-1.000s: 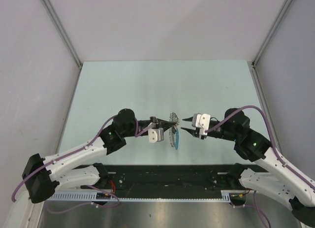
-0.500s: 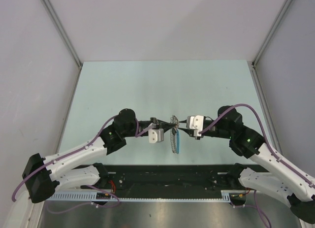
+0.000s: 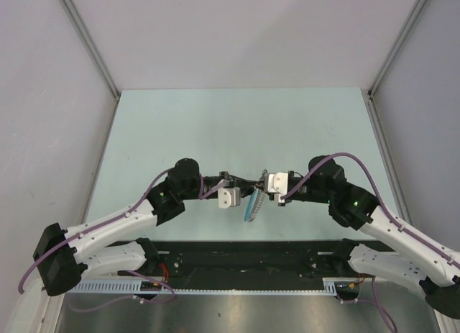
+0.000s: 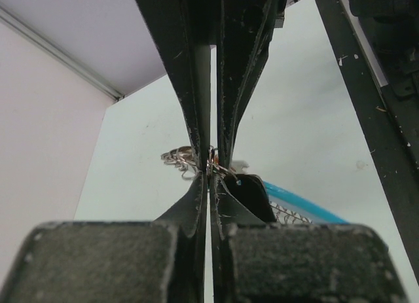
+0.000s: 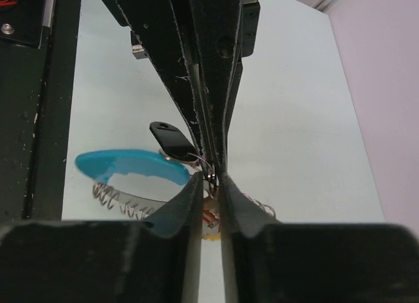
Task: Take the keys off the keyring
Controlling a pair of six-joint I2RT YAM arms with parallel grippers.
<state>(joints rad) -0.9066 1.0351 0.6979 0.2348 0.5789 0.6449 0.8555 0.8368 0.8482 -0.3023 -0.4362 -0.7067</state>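
Above the table's near middle my left gripper [image 3: 249, 183] is shut on the thin wire keyring [image 4: 211, 160]. From the ring hang a black tag [image 4: 252, 193], a bright blue strap [image 3: 253, 206] and a coiled wire strip [image 5: 116, 197]. Thin brownish metal pieces, apparently the keys [image 4: 177, 157], stick out to one side of the ring. My right gripper [image 3: 261, 180] meets the left one tip to tip. Its jaws [image 5: 211, 178] stand narrowly apart on either side of the keyring [image 5: 210, 174], with a slim gap still showing.
The pale green table [image 3: 237, 124] is walled in by grey panels at the left, right and back. A black base plate [image 3: 244, 255] runs along the near edge under the arms.
My right gripper has moved left up to the left gripper's tips and narrowed its jaws around the ring. The blue strap has swung a little to the left. The left arm has held still.
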